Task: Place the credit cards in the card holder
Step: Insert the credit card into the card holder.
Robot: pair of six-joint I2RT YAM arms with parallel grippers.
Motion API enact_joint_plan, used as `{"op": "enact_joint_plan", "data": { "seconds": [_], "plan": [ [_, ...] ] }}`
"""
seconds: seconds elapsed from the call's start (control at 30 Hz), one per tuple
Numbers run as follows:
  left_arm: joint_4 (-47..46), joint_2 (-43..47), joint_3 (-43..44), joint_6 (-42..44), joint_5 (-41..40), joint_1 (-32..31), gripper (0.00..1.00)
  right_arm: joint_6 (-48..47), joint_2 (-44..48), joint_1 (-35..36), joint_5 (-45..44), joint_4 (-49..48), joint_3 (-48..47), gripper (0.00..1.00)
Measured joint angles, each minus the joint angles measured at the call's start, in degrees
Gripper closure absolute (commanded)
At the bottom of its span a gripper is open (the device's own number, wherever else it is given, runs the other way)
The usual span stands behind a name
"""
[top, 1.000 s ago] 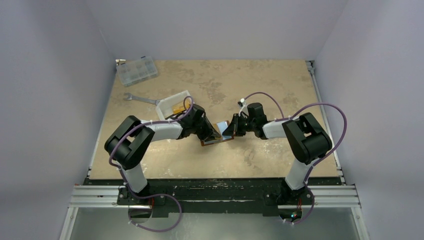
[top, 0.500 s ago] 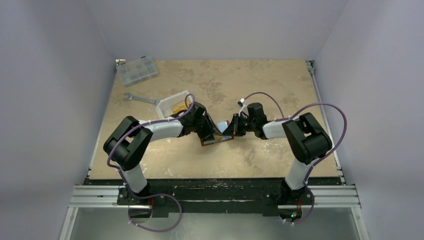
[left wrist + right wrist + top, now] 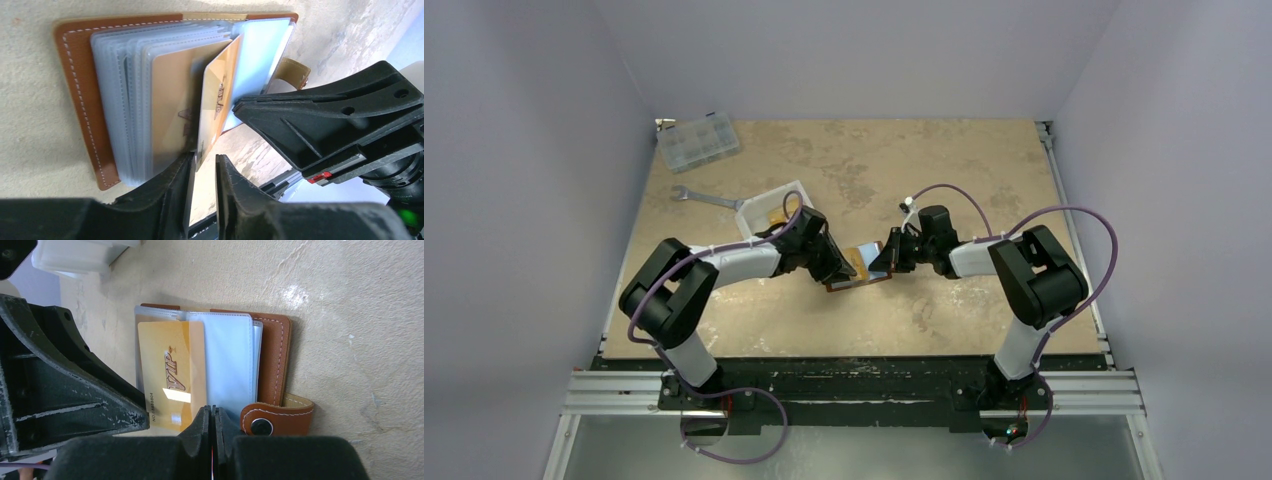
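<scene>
- Credit card point(image 3: 217, 95), the gold one, stands tilted with its near edge in the narrow gap of my left tool point(image 3: 204, 167). The jaws are a little spread and look looser than a pinch.
- Over the last second my left arm has drawn back to the left, so in the top view the gold now shows where the tool covered it.
- I judge that I am closing the jaws, but the card is not yet pushed home. It leans out of the clear sleeves point(image 3: 125, 95) beside a second gold card point(image 3: 170, 100) lying flat in one.
- My right tool point(image 3: 212, 415) has not moved. It is pressed together at the sleeves' edge, and I cannot tell whether it pinches one.
- The card holder point(image 3: 80, 90) lies open on the table point(image 3: 350, 315) between both tools.
</scene>
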State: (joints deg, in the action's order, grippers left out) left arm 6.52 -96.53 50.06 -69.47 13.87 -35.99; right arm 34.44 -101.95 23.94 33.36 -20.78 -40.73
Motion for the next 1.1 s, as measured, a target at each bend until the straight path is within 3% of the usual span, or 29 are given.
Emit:
{"op": "enact_joint_plan", "data": {
  "seconds": [0.27, 0.37, 0.53, 0.67, 1.1],
  "plan": [
    [-1.0, 0.2, -1.3, 0.1, 0.6, 0.7, 1.0, 0.0, 0.0, 0.0, 0.1, 0.0, 0.0, 1.0],
    [-1.1, 0.1, -1.3, 0.2, 0.7, 0.7, 1.0, -0.4, 0.1, 0.0, 0.2, 0.3, -0.1, 1.0],
    [-1.3, 0.0, -1.3, 1.0, 1.0, 0.7, 1.0, -2.5, 2.8, 0.0, -1.3, 5.5, -0.3, 0.86],
    [-1.9, -0.3, -1.3, 1.9, 1.6, 0.7, 1.0, -4.8, 6.3, 0.0, -4.2, 11.3, -1.2, 0.82],
    [-6.5, -2.8, -1.3, 6.3, 6.7, 1.9, 1.0, -9.3, 7.0, 0.0, -11.5, 17.0, -4.3, 0.79]
  ]
}}
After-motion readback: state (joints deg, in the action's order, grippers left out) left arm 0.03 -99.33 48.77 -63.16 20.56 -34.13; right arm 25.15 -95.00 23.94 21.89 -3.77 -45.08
